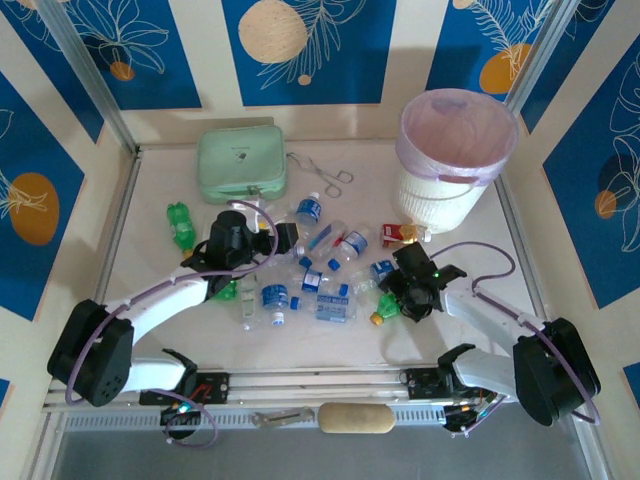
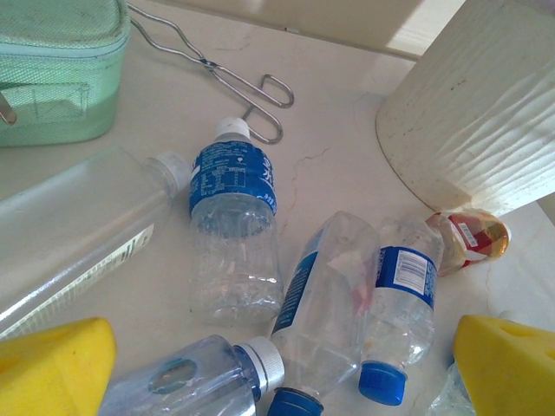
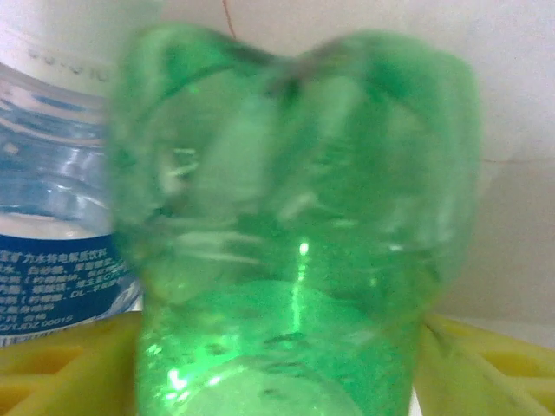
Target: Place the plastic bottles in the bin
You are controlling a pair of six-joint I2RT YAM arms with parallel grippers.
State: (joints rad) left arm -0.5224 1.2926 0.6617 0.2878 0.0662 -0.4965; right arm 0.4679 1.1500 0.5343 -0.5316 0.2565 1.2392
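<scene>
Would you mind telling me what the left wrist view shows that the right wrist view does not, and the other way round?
Left wrist view: a mint-green zip case, thin metal tongs, the base of the white slatted bin and a small red-labelled plastic bottle lying beside it. Right wrist view: a translucent green plastic bottle, close up and blurred, its lobed base pointing away from the camera, between the jaws. Both: clear plastic bottles with blue labels, yellow pads at the bottom corners, and the pale tabletop.

A robot test booth: pale table (image 1: pixel 150 200) fenced by aluminium posts (image 1: pixel 95 85) and blue floral-print panels (image 1: pixel 150 50)
</scene>
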